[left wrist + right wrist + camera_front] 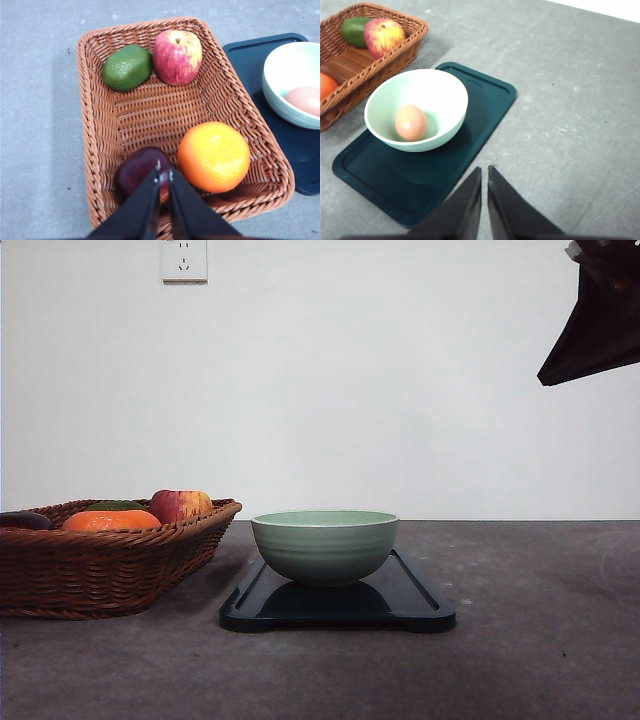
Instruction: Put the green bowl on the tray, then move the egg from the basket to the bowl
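Egg (411,122) lies inside your green bowl (417,109), and the bowl sits on the tray (485,107), toward the tray end nearest the basket (395,52). Bare tray surface stretches from the bowl to the far end and on toward your right gripper (484,172), whose fingers are pressed together with nothing between them; the egg and bowl lie ahead of those tips, well apart. Open grey table (570,100) spreads beyond the tray's long edge. Your left gripper (164,175) hangs over the basket with fingers pressed together just above a dark purple fruit (137,170), an orange (214,156) just beside them. An apple (177,56) and a green fruit (127,67) lie at the basket's far end, with bare wicker between.
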Robot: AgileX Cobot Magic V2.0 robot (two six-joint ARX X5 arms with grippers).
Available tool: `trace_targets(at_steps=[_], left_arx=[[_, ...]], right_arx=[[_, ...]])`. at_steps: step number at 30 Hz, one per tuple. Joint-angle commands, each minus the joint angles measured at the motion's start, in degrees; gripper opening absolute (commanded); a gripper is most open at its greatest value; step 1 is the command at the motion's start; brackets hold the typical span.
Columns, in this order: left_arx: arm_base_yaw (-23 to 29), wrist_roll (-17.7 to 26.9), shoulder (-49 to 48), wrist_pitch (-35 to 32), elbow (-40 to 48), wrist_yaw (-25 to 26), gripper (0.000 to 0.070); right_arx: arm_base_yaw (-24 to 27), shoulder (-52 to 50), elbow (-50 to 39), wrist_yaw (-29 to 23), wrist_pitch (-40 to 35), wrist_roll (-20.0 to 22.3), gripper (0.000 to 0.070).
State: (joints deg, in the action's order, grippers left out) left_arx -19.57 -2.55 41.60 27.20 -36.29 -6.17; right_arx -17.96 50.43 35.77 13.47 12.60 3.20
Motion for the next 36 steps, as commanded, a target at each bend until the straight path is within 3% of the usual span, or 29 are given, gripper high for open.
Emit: trace_targets(at_steps=[1, 4, 7, 12, 14, 27, 36], left_arx=[[-0.09, 0.37, 0.26, -0.52, -0.39, -0.22, 0.0015], [1.57, 2.62, -1.44, -0.03, -0.15, -0.35, 0.0017], [5.62, 1.06, -5.49, -3.07, 2.94, 0.82, 0.0018], [13.46, -0.05, -15.92, -12.42, 12.23, 11.6, 0.0018], [15.98, -0.43, -20.1, -14.95, 16.0, 13.7, 0.0018], [22.31, -4.87, -40.0, -16.33, 33.69, 10.47, 0.0018], [22.51, -5.03, -41.42, -16.83, 35.56, 10.4, 0.0019]], right_arx=[[-0.17, 0.28, 0.11, 0.07, -0.61, 0.42, 0.0013], [-0.17, 0.28, 0.11, 0.07, -0.61, 0.42, 0.0013], [-0.17, 0.28, 0.11, 0.07, -0.59, 0.42, 0.0013], [-0.17, 0.28, 0.13, 0.07, -0.61, 0.42, 0.0013], [-0.17, 0.28, 0.12, 0.08, -0.61, 0.42, 0.0013], [-0.17, 0.28, 0.11, 0.04, -0.61, 0.42, 0.0013], [-0.17, 0.28, 0.13, 0.04, -0.61, 0.42, 0.0013]])
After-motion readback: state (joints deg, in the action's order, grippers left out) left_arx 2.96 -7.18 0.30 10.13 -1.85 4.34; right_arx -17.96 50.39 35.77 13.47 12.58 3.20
